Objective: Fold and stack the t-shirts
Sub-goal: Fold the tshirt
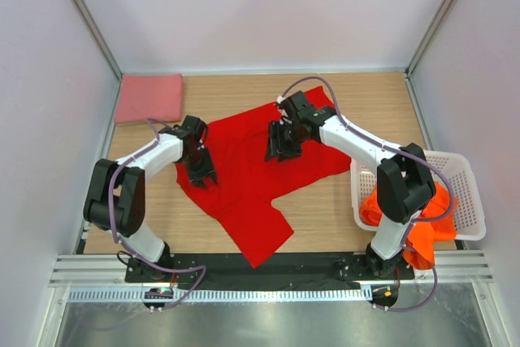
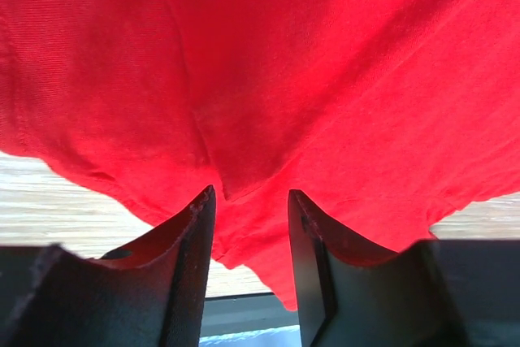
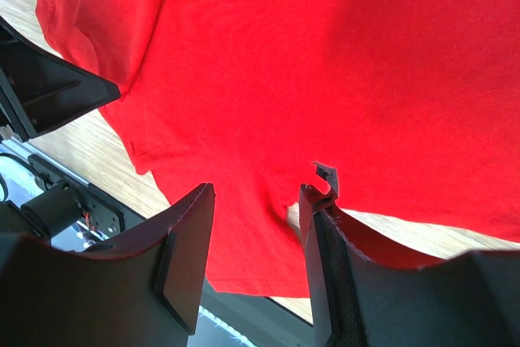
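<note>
The red shirt [image 1: 252, 180] overflows both wrist views, its outline cut off there, and the orange shirts [image 1: 422, 229] at lower right are partly hidden by the right arm and the basket [image 1: 465, 170]. Both arms bend down onto the cloth at centre frame, the left claw [image 2: 250, 197] at its left edge and the right claw [image 3: 256, 188] near its upper middle, each with fingers spread apart. The red shirt lies unfolded and rumpled on the desk [image 1: 357, 99]; a pink shirt [image 1: 149, 97] sits folded at upper left.

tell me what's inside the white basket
Bunched orange t-shirts lie in the white basket, spilling over its near rim. How many can't be told; the right arm covers part.
</note>
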You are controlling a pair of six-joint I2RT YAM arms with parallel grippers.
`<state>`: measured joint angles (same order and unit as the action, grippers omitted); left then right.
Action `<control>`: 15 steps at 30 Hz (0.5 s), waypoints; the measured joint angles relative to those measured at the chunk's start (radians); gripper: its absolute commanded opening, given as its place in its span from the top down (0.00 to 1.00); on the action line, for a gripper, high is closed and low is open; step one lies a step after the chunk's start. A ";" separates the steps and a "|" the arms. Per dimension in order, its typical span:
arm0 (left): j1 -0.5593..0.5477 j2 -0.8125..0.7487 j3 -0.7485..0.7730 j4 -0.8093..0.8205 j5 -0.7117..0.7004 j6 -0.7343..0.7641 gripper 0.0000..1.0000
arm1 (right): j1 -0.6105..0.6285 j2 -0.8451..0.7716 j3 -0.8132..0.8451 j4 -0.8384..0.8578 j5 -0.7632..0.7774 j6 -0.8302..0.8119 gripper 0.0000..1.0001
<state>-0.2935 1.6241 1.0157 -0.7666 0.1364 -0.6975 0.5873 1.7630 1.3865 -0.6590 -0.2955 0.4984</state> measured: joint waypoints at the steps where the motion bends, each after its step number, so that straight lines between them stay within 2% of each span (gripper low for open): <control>1: -0.001 0.005 0.003 0.000 0.003 -0.002 0.63 | 0.000 0.003 0.002 0.000 -0.001 0.000 0.48; 5: -0.002 0.025 0.021 -0.002 0.013 -0.002 0.72 | 0.000 0.032 0.013 0.008 -0.010 0.001 0.48; 10: -0.002 0.069 0.077 -0.013 0.022 0.006 1.00 | 0.000 0.068 0.029 0.010 -0.015 0.004 0.48; 15: 0.002 0.078 0.145 -0.036 0.016 0.025 1.00 | 0.000 0.090 0.052 0.018 -0.017 0.009 0.49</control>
<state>-0.2920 1.7020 1.1610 -0.8024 0.1520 -0.6724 0.5873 1.8534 1.4387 -0.6411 -0.3126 0.5072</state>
